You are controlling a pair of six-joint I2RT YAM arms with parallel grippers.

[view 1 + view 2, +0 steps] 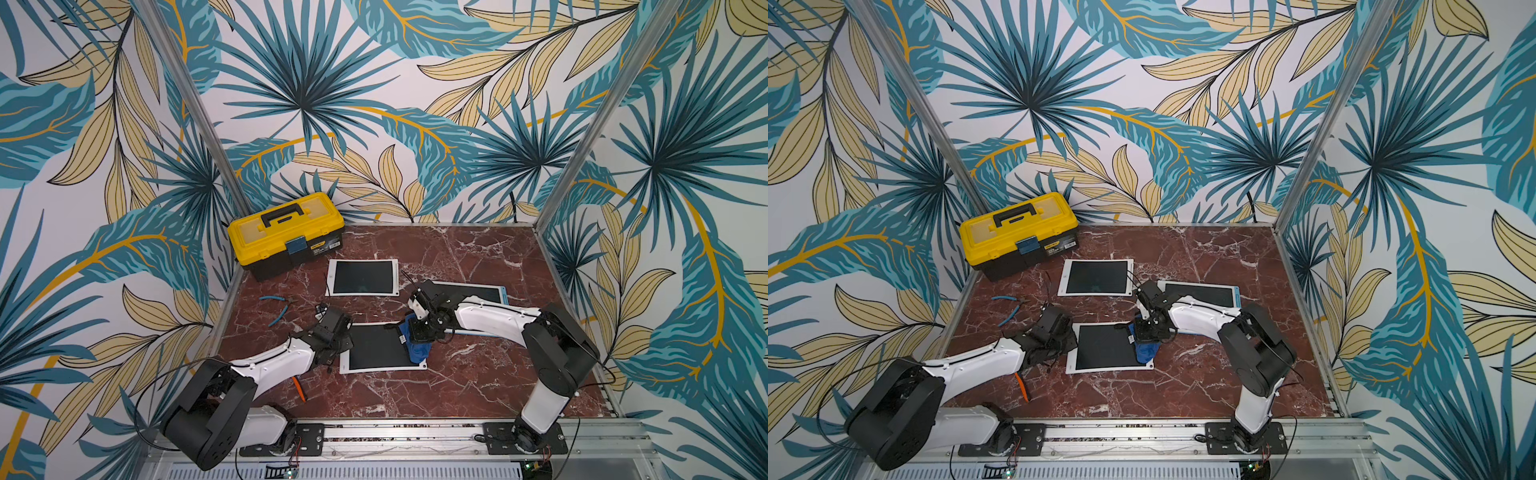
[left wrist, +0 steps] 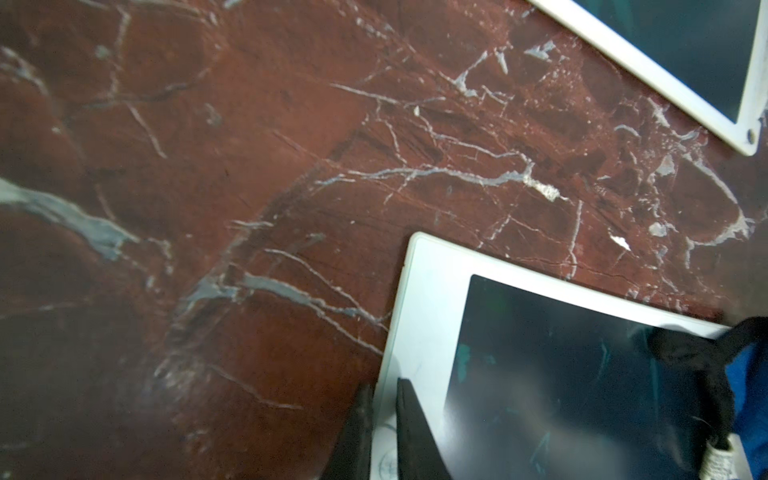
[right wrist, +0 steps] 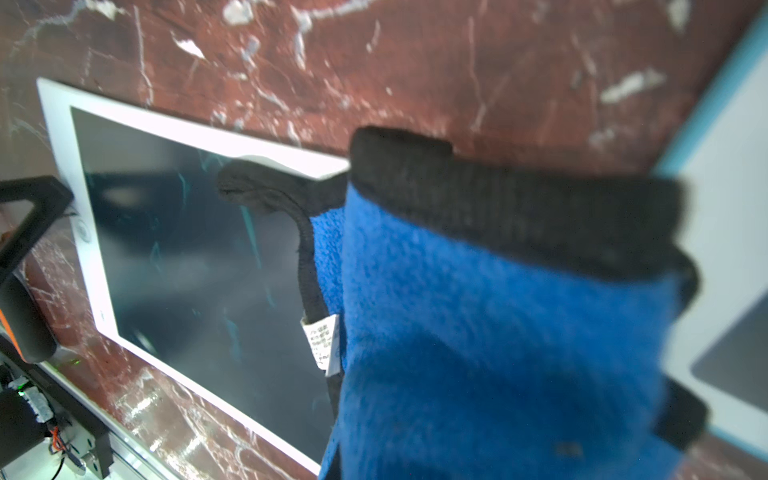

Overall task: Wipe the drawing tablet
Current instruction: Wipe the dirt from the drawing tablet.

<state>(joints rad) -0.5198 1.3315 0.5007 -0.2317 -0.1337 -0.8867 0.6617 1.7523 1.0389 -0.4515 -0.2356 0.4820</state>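
The drawing tablet (image 1: pixel 380 347), white-framed with a dark screen, lies flat on the marble table in both top views (image 1: pixel 1104 347). Faint teal marks show on its screen (image 3: pixel 187 249). My left gripper (image 2: pixel 382 386) is shut on the white bezel at the tablet's left edge, seen from above at the left gripper (image 1: pixel 343 345). My right gripper (image 1: pixel 417 334) points down over the tablet's right end, shut on a blue cloth (image 3: pixel 498 311) with black trim. The cloth (image 1: pixel 417 352) rests on the screen's right part and hides the right fingers.
A yellow toolbox (image 1: pixel 286 232) stands at the back left. A second white tablet (image 1: pixel 361 277) and a blue-edged tablet (image 1: pixel 478 291) lie behind. Blue-handled pliers (image 1: pixel 276 307) lie at the left. An orange-handled tool (image 1: pixel 299 388) lies beside the left arm.
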